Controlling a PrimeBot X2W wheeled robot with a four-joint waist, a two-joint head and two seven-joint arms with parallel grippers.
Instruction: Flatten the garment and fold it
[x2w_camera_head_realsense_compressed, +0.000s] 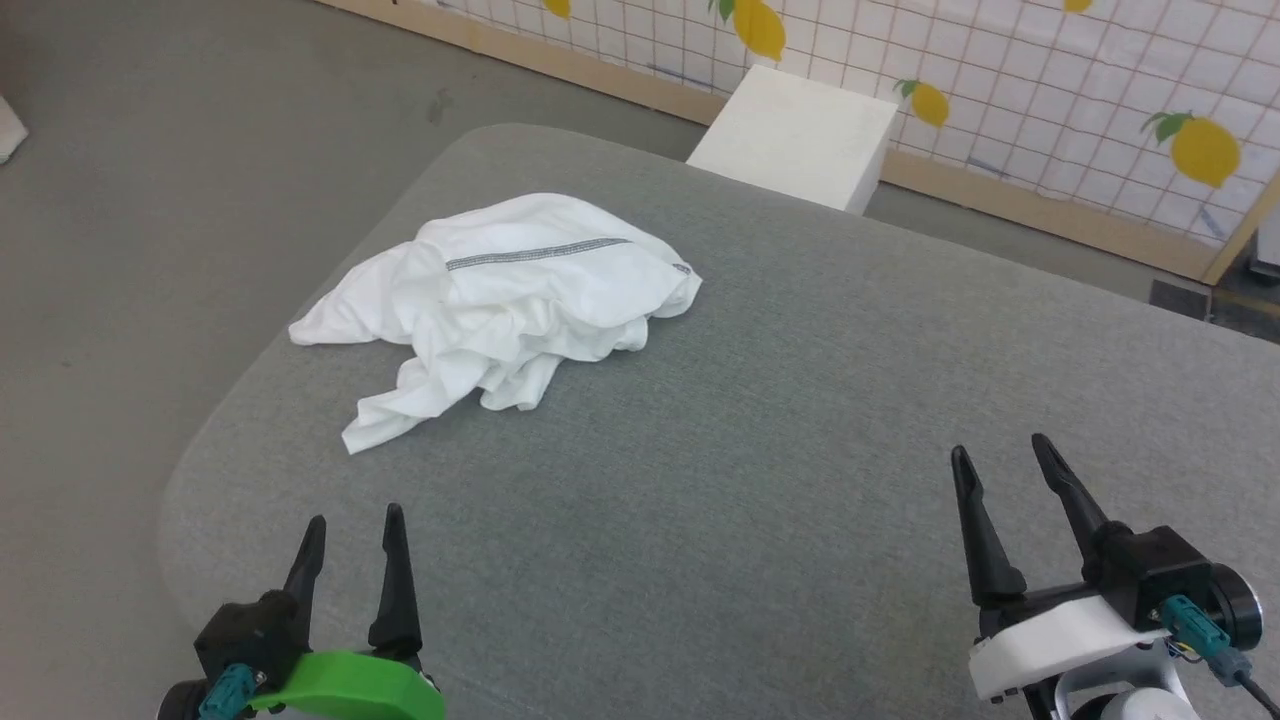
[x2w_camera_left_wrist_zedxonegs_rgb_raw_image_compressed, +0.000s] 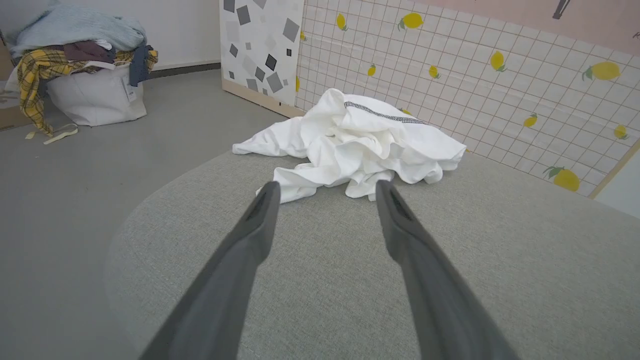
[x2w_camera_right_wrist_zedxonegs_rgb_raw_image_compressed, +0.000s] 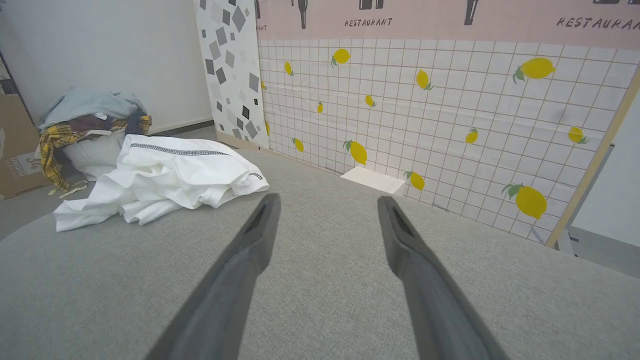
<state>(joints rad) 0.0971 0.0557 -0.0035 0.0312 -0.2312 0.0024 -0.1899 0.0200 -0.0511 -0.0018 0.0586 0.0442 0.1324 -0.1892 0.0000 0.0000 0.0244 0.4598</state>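
jaws: left and right both wide open, empty | garment: crumpled heap ahead of left jaws, ahead-left of right jaws, well apart | risk: pinching bunched layers could drag it off desk edge

Crumpled garment beyond the open left end effector.

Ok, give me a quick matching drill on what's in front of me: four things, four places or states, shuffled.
1 garment
2 box
3 left end effector
4 right end effector

a open, white mount
b crumpled on the pad
c open, green mount
d past the pad, by the lemon wall

Pairs: 1-b, 2-d, 3-c, 4-a.
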